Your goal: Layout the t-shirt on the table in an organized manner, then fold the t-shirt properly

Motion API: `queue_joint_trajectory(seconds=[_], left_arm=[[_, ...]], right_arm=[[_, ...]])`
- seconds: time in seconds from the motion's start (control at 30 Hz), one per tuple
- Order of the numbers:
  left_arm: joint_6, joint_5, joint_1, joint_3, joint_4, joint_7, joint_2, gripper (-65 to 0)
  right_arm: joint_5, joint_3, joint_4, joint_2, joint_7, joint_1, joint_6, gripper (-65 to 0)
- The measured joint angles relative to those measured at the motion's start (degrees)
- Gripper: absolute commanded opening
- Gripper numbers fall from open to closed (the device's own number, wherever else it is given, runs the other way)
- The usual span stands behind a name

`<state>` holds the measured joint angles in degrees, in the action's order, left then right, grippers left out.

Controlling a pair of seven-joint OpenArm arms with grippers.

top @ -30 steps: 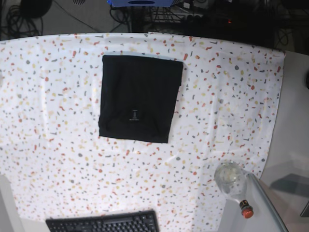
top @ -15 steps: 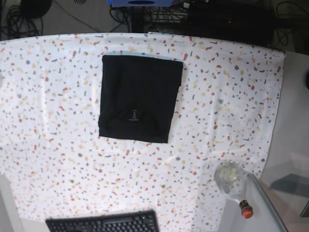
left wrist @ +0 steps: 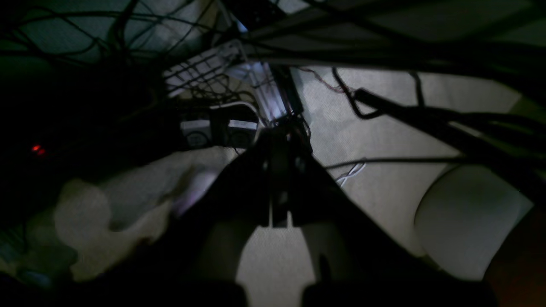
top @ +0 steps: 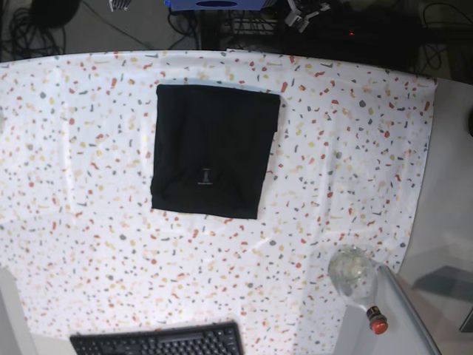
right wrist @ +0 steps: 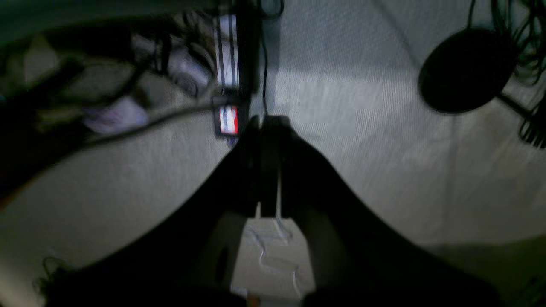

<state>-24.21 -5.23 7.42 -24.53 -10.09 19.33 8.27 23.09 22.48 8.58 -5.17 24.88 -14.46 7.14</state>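
Note:
The black t-shirt (top: 214,151) lies folded into a neat rectangle on the speckled table (top: 355,148), its small label mark facing up near its front edge. Nothing touches it. Both grippers are off the table, behind its far edge. In the left wrist view my left gripper (left wrist: 279,140) is shut with nothing in it, over the floor and cables. My right gripper (right wrist: 264,123) is also shut and holds nothing, above bare floor. In the base view only small pale bits of the left arm (top: 303,15) and the right arm (top: 118,4) show at the top edge.
A black keyboard (top: 159,342) sits at the table's front edge. A clear bottle with a red cap (top: 358,285) lies at the front right, beside the grey side surface (top: 451,214). Cables and dark equipment (top: 355,33) crowd the floor behind the table.
The t-shirt has not moved. At the top edge of the base view a bit more of the left arm has come into sight.

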Motion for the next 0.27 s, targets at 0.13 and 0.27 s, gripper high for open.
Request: queue_joint_trajectory(seconds=[0.13, 0.27], left_arm=[[0.2, -0.4, -3.3, 0.4, -0.8, 1.0, 0.2, -65.0], [0.3, -0.9, -2.7, 0.4, -0.7, 0.8, -0.3, -65.0]], right_arm=[[0.0, 0.0, 1.9, 0.4, 0.6, 0.8, 0.0, -65.0], [0.0, 0.2, 1.8, 0.6, 0.3, 1.1, 0.0, -65.0]])
